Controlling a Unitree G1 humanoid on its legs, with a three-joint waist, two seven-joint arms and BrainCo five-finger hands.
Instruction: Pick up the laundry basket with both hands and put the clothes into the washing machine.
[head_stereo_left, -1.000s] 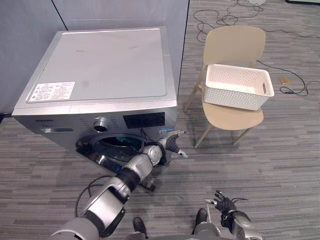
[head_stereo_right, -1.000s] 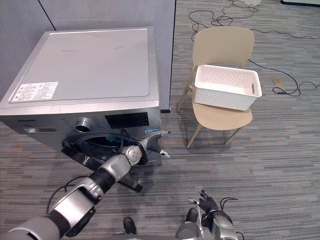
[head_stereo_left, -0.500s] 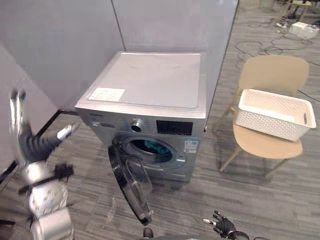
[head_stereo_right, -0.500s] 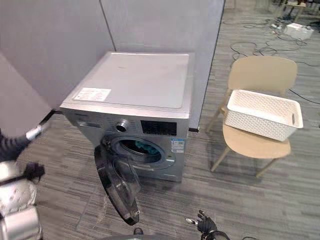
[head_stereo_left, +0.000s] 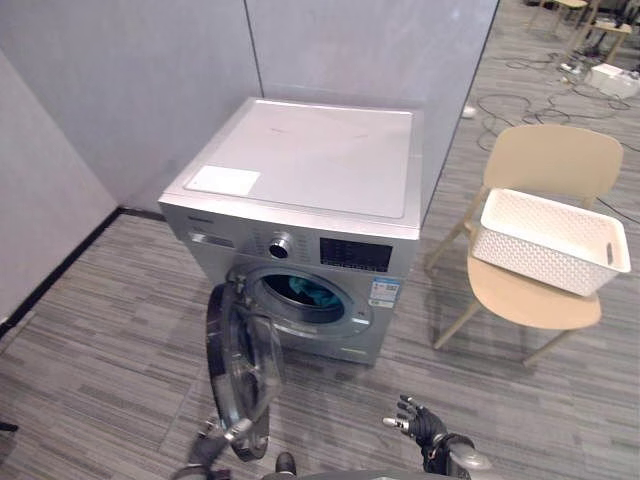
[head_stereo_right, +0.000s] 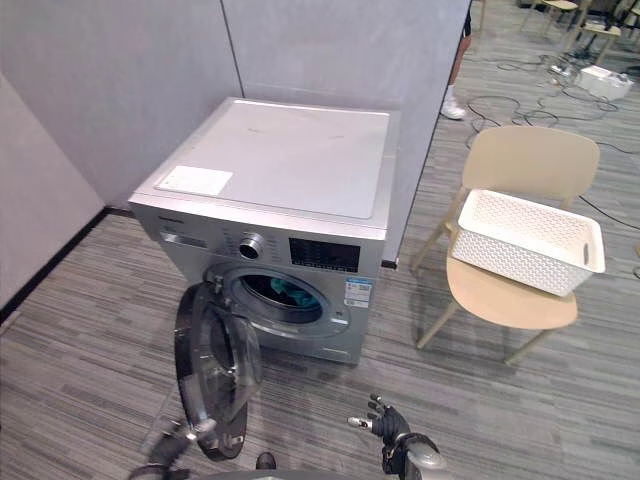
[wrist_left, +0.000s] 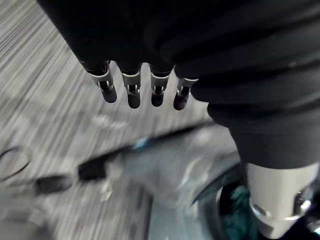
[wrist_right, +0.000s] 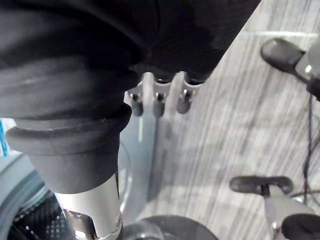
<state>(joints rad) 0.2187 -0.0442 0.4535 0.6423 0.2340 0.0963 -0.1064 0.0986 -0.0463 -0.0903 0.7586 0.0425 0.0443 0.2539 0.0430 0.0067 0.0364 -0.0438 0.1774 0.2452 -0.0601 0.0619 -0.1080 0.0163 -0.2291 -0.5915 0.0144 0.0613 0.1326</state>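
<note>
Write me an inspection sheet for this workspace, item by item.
Surface: grey striped floor.
Job's things: washing machine, door open, teal clothes in the drum; white laundry basket on a beige chair, no clothes visible in it.
Clutter: a white box and other things on the floor at the back right.
Hands: left hand open, holding nothing; right hand open, low in front of the machine.
Cables: black cables on the floor behind the chair.
Surroundings: grey partition walls; a person's shoe beyond them.
</note>
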